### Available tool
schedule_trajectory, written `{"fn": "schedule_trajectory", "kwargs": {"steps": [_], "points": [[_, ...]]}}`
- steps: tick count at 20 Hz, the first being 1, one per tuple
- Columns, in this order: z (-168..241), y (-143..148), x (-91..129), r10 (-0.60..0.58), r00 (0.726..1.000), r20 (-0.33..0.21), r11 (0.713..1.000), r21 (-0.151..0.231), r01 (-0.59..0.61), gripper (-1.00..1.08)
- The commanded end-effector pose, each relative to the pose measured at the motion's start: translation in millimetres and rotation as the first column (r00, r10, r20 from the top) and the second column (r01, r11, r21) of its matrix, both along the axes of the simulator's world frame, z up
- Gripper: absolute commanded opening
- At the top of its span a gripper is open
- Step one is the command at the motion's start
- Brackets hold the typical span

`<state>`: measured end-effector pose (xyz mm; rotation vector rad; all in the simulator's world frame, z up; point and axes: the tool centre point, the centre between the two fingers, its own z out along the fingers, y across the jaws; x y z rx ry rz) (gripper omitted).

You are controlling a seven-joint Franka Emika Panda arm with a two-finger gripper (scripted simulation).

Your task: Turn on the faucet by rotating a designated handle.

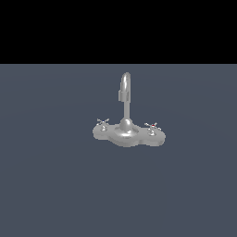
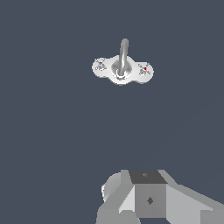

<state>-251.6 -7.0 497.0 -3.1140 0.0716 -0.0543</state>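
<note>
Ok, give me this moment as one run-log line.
phase: approach not begun | faucet: upright, untouched | handles: red-marked, other | gripper: fingertips in view | contact: none

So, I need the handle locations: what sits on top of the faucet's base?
On the base: the gooseneck spout at center and two cross handles, one red-marked, one blue-marked. Under the base is hidden.

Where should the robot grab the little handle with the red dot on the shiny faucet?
Grip the tiny cross-shaped handle with the red dot by its arms, probably coming straight down from above. It sits flat atop the small silver faucet's lobed base, well clear of the tall curved spout.
</note>
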Motion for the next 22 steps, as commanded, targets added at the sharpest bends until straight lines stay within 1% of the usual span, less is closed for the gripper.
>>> {"fn": "schedule_trajectory", "kwargs": {"steps": [1,2,3,4,5,6,7,8,9,10,11,12,13,14,15,16,17,18,19,20,21,22], "points": [[-5.1,-10.4,1.1,-0.026,1.0,-0.001,1.0,0.001,0.026,-0.38],[-35.0,-2.4,-0.6,0.012,0.998,-0.067,1.0,-0.013,-0.013,-0.15],[-44.1,-1.0,2.1,0.012,0.997,-0.082,1.0,-0.016,-0.013,0.01],[-60.9,-1.9,4.6,0.005,0.994,-0.113,1.0,-0.004,-0.005,0.13],[-77.3,13.8,1.2,0.089,0.983,-0.159,0.995,-0.019,-0.093,0.15],[-79.1,17.9,3.0,0.098,0.982,-0.164,0.994,-0.02,-0.103,0.15],[-83.9,15.5,9.3,0.131,0.981,-0.146,0.99,-0.037,-0.138,0.22],[-105.2,23.4,11.7,0.122,0.973,-0.194,0.992,-0.012,-0.126,0.15],[-118.7,-5.8,17.0,0.035,0.98,-0.194,0.999,0.013,-0.033,0.19],[-132.2,21.6,22.9,0.122,0.97,-0.209,0.992,0.014,-0.122,0.19],[-145.2,1.4,31.7,0.051,0.976,-0.211,0.999,0.023,-0.047,0.21],[-162.2,1.6,35.1,-0.01,0.972,-0.235,0.998,0.053,0.023,0.17],[-168.8,0.1,45.8,-0.026,0.973,-0.227,0.997,0.059,0.04,0.11],[-184.6,6.5,48.7,-0.039,0.968,-0.246,0.995,0.082,0.061,0.14],[-197.2,8.6,54.1,-0.075,0.965,-0.253,0.989,0.108,0.105,0.12],[-195.1,12.7,72.2,-0.082,0.972,-0.22,0.991,0.085,0.103,0.06],[-213.6,17.2,74.0,-0.085,0.968,-0.236,0.993,0.065,0.103,-0.07],[-228.6,41.6,74.3,-0.056,0.968,-0.244,0.997,0.047,0.069,0.05],[-252.2,32.8,71.1,-0.101,0.957,-0.271,0.994,0.017,0.11,0.08],[-268.5,41.9,70.6,-0.101,0.956,-0.277,0.995,-0.002,0.104,0.15],[-276.1,39.2,81.6,-0.185,0.943,-0.277,0.98,0.025,0.199,0.23],[-275.9,34.7,81.4,-0.194,0.941,-0.277,0.977,0.028,0.209,0.23]]}}
